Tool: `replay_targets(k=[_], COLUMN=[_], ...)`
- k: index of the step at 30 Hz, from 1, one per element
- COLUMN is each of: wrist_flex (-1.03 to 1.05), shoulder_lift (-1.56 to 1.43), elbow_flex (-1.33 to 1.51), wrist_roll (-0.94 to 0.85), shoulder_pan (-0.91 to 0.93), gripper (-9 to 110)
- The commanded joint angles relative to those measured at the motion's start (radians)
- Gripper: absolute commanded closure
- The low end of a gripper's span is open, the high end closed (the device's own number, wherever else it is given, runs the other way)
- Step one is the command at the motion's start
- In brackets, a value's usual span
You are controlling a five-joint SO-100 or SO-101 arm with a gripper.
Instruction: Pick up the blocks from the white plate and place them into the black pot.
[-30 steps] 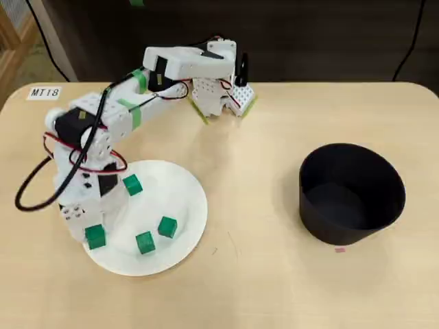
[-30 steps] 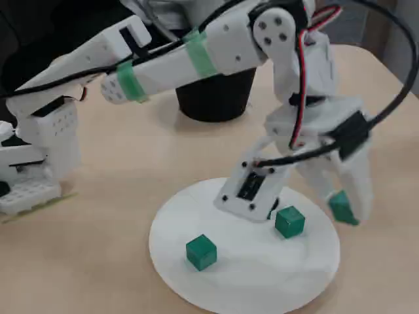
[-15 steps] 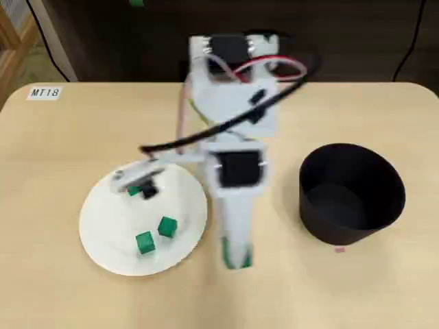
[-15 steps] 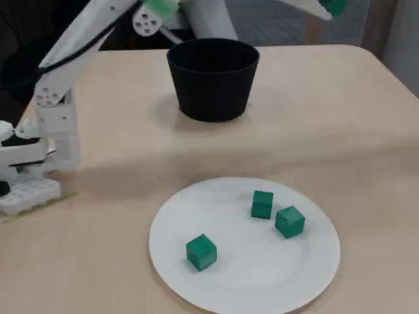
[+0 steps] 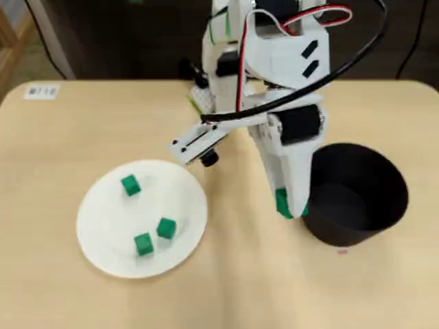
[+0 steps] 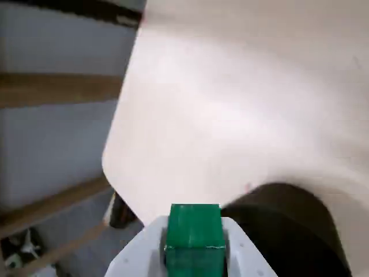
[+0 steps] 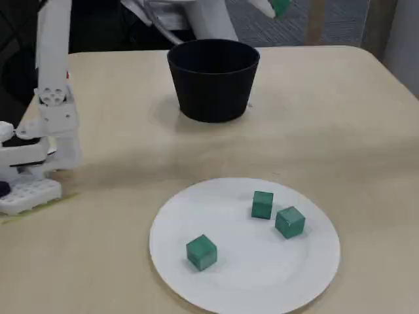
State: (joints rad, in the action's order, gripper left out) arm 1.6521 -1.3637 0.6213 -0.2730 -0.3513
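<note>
Fingers (image 6: 195, 254) are squeezed onto one green block (image 6: 194, 239), and the wrist view shows it sitting snug between the two white tips. In the overhead view the fingers (image 5: 288, 204) hang in the air just beside the rim of the black pot (image 5: 363, 205), on its left side, not yet over the hole. In the fixed view only a bit of green (image 7: 281, 6) shows at the top edge, above and behind the pot (image 7: 214, 82).

The block looks small, hard and light, with flat sides and sharp corners. It should not bend or break. The flat sides are the best place to pinch, and that is where it is held now. The faces look smooth, so I think a loose pinch could let it slip.

Three more blocks wait on the white plate (image 5: 103, 236). One (image 5: 130, 185) sits alone near the top of the plate in the overhead view. The other two (image 5: 166, 227) (image 5: 143, 244) sit close together, lower down.

The plate is round, flat and plain. The pot is dull black, deep, with tall walls that lean in a little toward the bottom. The table (image 5: 62, 295) is pale wood and smooth.
</note>
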Motion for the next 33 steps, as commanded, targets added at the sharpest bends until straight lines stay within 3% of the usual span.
replay_targets(k=[1, 7, 12, 27, 33], wrist_flex=[-0.069, -0.408, -0.523, -0.589, -0.569], shoulder_lift=[-0.138, -0.477, -0.535, -0.4, -0.373], elbow_flex=[0.112, 0.666, 0.928, 0.966, 0.973], wrist_roll=[-0.009, 0.069, 0.091, 0.138, 0.127], shoulder_pan=[-0.129, -0.302, -0.347, -0.241, -0.227], gripper=[104, 104, 104, 104, 92])
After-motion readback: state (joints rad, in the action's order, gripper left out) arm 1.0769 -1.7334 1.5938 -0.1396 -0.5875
